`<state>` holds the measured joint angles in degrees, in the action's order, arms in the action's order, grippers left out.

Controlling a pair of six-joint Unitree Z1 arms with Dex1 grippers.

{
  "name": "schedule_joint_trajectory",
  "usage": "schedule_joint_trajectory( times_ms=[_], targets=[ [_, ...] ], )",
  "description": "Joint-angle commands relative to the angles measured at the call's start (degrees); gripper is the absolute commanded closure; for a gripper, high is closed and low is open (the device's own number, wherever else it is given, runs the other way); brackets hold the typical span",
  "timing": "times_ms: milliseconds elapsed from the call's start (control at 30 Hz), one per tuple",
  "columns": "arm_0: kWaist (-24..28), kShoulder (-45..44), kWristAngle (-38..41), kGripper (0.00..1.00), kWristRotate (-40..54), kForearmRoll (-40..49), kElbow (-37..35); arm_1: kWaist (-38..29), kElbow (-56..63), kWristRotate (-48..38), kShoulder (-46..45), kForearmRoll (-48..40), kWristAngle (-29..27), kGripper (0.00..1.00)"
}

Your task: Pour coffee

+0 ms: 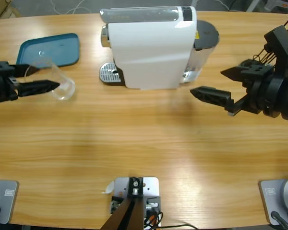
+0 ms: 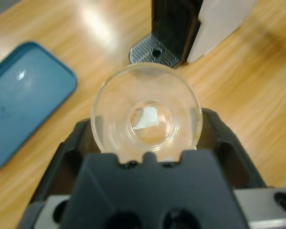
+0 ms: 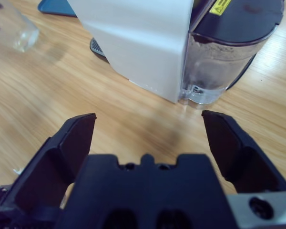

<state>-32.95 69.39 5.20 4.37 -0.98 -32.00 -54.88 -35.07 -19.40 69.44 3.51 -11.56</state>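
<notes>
The table [image 1: 144,143] fills the high view, bare wood across its lower half. The coffee machine [image 1: 151,45] stands at upper centre, its drip tray [image 1: 110,74] projecting at its lower left and a water tank [image 3: 229,52] fitted at its right. A blue tray [image 1: 50,49] lies at upper left. The right gripper [image 1: 218,85] is held at the right of the frame, jaws wide apart and holding nothing, just beside the tank. The left gripper [image 1: 38,79] enters from the left edge with its jaws clamped on a clear glass [image 1: 57,81], which is carried tilted, mouth toward the wrist camera. No coffee can be made out in the glass; it appears empty. The step in hand is judged to be bringing the glass to the drip tray. To do it well, the glass should be righted, set squarely on the tray under the spout, and released only once it stands steady.
</notes>
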Motion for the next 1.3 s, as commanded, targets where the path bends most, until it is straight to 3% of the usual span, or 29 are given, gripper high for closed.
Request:
schedule_joint_trajectory(
  times_ms=[33, 367, 633, 1100, 1300],
  targets=[
    [7.03, 10.31, 15.37, 0.474, 13.86, -4.29, -3.55, -0.19, -0.49, 1.05, -0.87, 4.15, -0.65, 0.0],
    [12.48, 19.91, 22.56, 0.474, 34.56, 6.96, -14.89, 2.06, -1.58, 1.38, 2.42, 2.97, 0.14, 0.0],
    [12.84, 27.03, 28.45, 0.474, 35.53, 6.89, -18.95, 2.5, -1.4, 1.47, 3.03, 2.6, 0.23, 0.0],
    [13.93, 34.32, 29.17, 0.474, 37.15, 4.74, -21.72, 3.6, -1.05, 1.65, 4.58, 0.71, 1.19, 0.0],
    [11.97, 37.15, 28.43, 0.474, 37.17, 4.41, -24.36, 3.64, -0.96, 1.66, 4.39, 0.62, 1.14, 0.0]
  ],
)
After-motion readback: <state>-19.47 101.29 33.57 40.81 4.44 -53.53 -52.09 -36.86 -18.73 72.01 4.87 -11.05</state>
